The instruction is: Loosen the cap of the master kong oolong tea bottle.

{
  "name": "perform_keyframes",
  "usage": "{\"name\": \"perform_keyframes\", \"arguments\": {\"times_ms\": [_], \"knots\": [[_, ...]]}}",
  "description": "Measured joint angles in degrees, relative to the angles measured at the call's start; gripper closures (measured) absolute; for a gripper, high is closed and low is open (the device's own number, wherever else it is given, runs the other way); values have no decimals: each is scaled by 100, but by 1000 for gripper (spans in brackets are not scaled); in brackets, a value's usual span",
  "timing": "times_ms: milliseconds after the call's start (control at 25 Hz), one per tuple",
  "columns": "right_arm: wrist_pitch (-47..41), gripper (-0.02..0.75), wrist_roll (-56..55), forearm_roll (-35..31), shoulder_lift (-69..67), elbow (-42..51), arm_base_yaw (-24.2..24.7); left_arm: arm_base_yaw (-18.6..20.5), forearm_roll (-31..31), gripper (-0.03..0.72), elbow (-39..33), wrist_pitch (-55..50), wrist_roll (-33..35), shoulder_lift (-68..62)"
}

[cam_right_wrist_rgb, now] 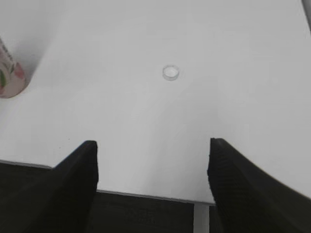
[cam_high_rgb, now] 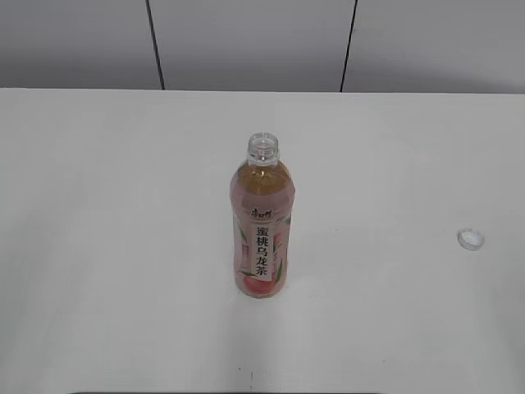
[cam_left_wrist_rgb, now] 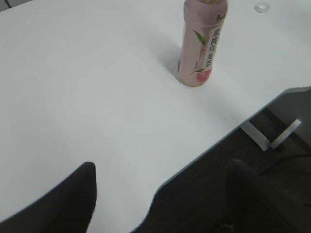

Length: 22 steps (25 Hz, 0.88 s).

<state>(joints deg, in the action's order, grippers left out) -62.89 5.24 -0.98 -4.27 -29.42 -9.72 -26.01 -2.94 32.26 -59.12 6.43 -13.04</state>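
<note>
Both claws, left (cam_left_wrist_rgb: 160,194) and right (cam_right_wrist_rgb: 153,182), hang open and empty; we judge the near-full bottle (cam_high_rgb: 262,234) heavy, slippery, best gripped mid-label, its cap (cam_high_rgb: 471,240) off at 3 o'clock.

Bright even light, faint soft shadows, both wrist views slightly blurred

White table (cam_high_rgb: 107,246), grey panelled wall (cam_high_rgb: 246,41)

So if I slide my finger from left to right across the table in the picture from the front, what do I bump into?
First the master kong oolong tea bottle, standing upright near the middle with its neck open, then the cap, lying by itself far to the right.
</note>
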Motion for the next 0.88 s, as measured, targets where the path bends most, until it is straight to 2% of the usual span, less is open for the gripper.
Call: {"name": "perform_keyframes", "arguments": {"times_ms": [80,280,400,880], "knots": [[0,205,0,0,229,0,250,414,0,189,0,4,0,168],[0,205,0,0,455,0,749,1731,0,189,0,13,0,823],[0,205,0,0,455,0,778,2185,0,189,0,24,0,1216],[0,205,0,2,455,0,765,2254,-10,189,0,18,0,1340]]}}
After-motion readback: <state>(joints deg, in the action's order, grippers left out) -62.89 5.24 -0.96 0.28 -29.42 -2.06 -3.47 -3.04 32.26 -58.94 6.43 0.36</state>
